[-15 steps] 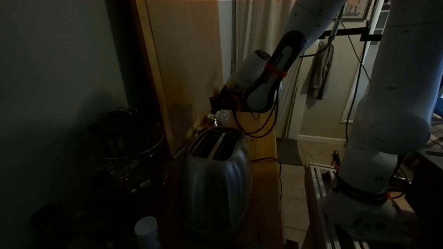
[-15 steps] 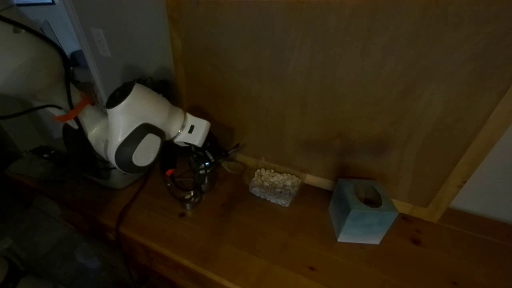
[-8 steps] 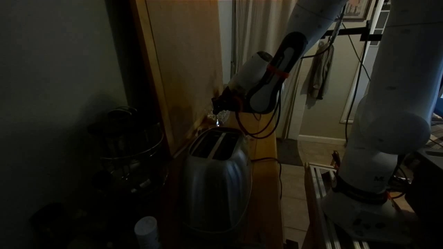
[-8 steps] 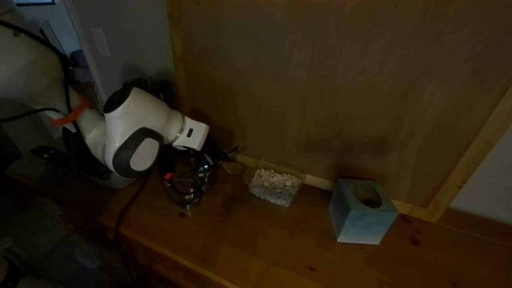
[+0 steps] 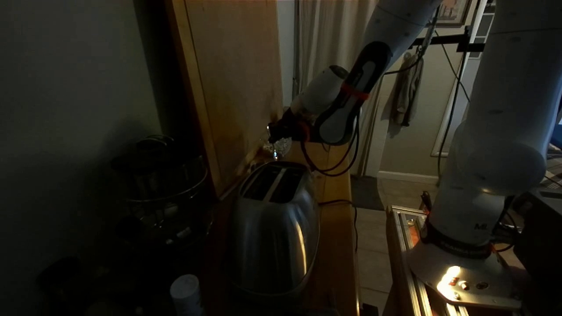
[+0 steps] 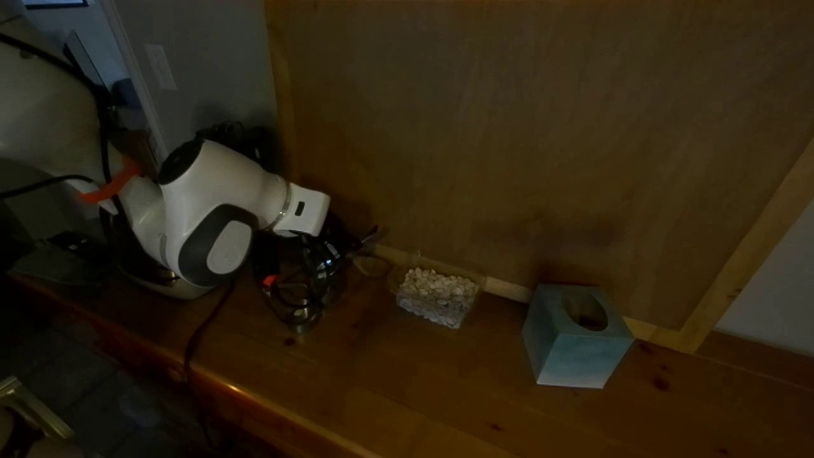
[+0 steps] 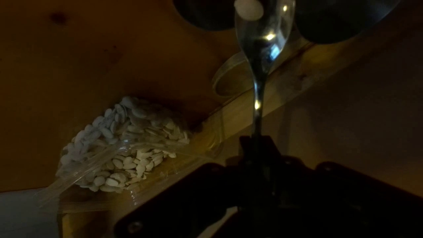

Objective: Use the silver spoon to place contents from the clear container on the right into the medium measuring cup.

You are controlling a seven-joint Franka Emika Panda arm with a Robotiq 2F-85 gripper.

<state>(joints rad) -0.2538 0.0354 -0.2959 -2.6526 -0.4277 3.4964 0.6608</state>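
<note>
The arm [image 6: 229,181] has shifted slightly. The tool [image 7: 257,142] grips the spoon [image 7: 260,67], probably light, stiff, slippery, sensibly by the handle [image 7: 257,114].

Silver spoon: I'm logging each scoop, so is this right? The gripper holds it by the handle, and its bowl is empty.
The bowl is not empty: the wrist view shows at least one pale piece in it. The rest stands: the gripper holds the silver spoon by the handle.

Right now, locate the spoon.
In the wrist view, the spoon is at the top, right of centre, gripped by the fingers, with the container of pale pieces to its lower left.
</note>
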